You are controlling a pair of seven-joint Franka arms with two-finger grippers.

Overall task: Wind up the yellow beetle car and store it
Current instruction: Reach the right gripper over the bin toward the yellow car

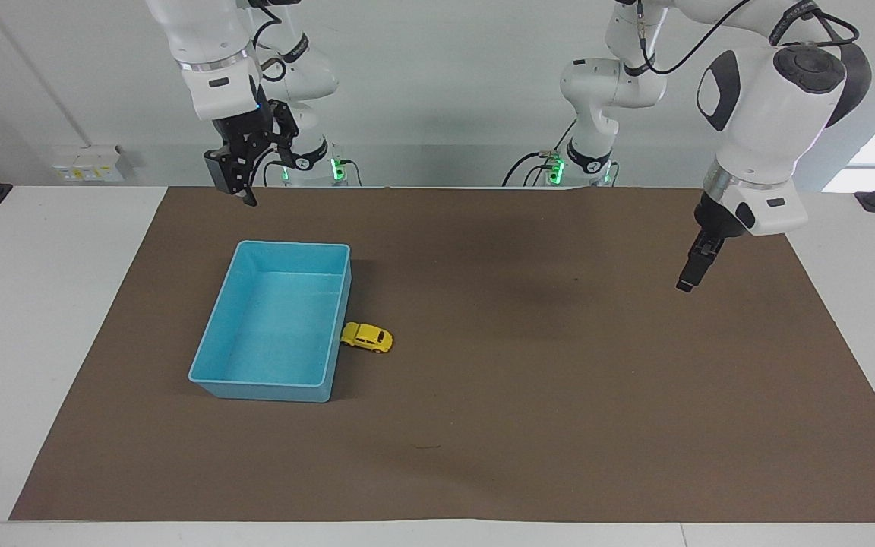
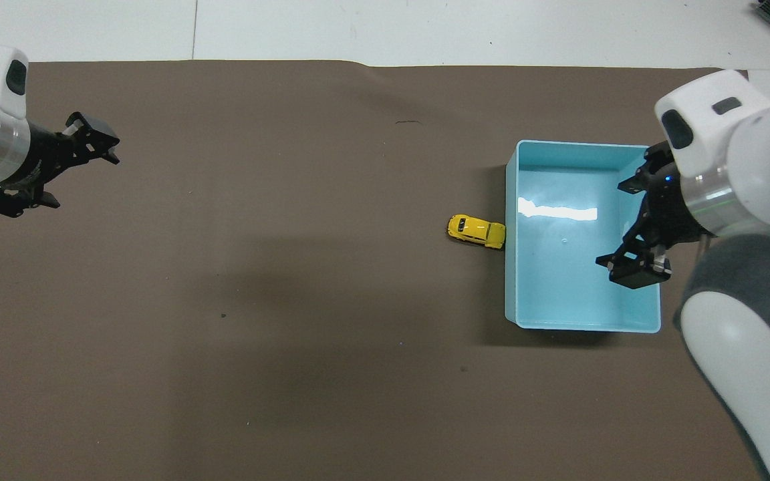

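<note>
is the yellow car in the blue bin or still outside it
Outside. The yellow beetle car sits upright on the brown mat, against the light blue bin on its outer wall; the bin is empty.

yellow beetle car [image 1: 367, 337]: glossy, smooth painted shell, dark windows
bin [image 1: 217, 328], touching the car: light blue plastic, smooth; shiny glare on floor
mat [image 1: 529, 425] under bin: brown, matt, paper-like
table [image 1: 20, 304] around mat: white, smooth

The yellow beetle car [image 1: 367, 337] hides any wind-up key.
</note>
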